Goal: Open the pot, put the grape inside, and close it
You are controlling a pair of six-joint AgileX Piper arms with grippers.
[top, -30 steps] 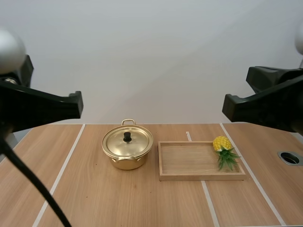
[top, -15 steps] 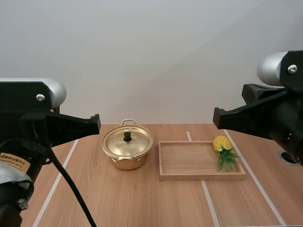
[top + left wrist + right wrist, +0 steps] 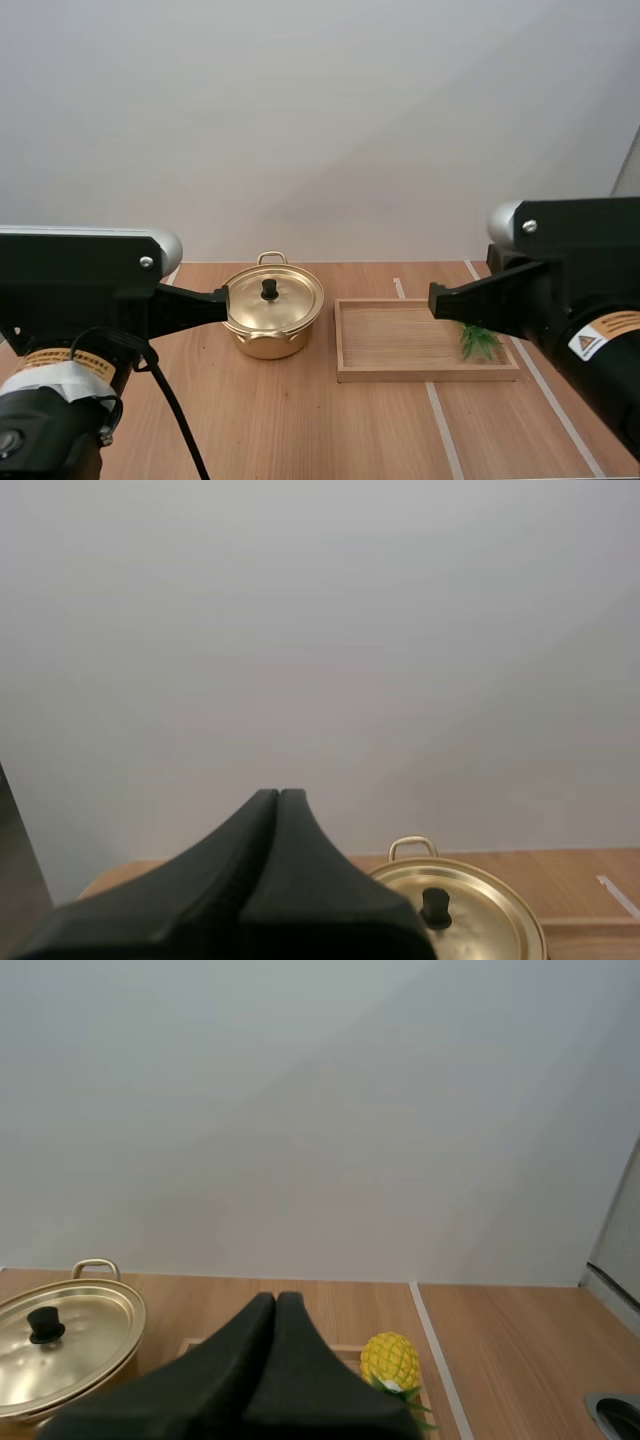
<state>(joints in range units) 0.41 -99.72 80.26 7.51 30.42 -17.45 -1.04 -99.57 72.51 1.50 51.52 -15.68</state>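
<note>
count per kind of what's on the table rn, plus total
Pot with lid on: 1
Wooden tray: 1
Pineapple, at the tray's far right corner (no grapes in sight): 1
Total: 3

One pot (image 3: 266,345), one wooden tray (image 3: 400,342), one pineapple (image 3: 390,1358), one left pincer (image 3: 278,794), one right pincer (image 3: 275,1298).
</note>
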